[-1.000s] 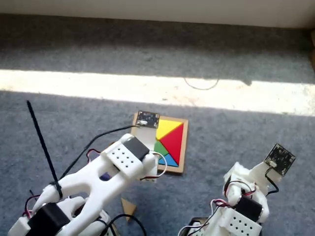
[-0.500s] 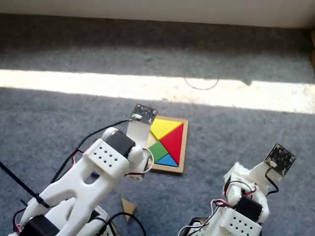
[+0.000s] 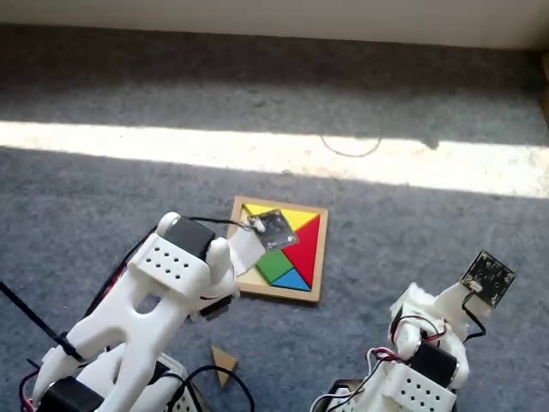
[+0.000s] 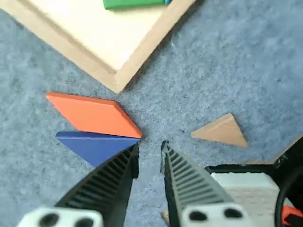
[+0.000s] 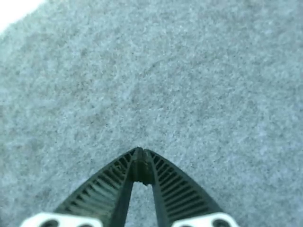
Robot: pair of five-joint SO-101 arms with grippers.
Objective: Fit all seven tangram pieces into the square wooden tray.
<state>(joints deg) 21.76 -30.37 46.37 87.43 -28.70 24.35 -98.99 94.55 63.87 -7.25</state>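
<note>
Just off a corner of the tray [image 4: 142, 52], the left gripper [image 4: 149, 150] hangs with its fingers slightly parted and empty. The blue triangle [image 4: 92, 144] lies beside one fingertip, its long edge alongside the orange parallelogram [image 4: 94, 115]. The right gripper [image 5: 138, 165], its fingers closed on nothing, sits well apart.

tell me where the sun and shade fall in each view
High view: a sunlit band crosses the carpet beyond the wooden tray, which lies in shade. Left wrist view: even shade, with soft shadows beside the orange piece and blue piece. Right wrist view: shaded carpet, a bright patch far beyond the right gripper.
</note>
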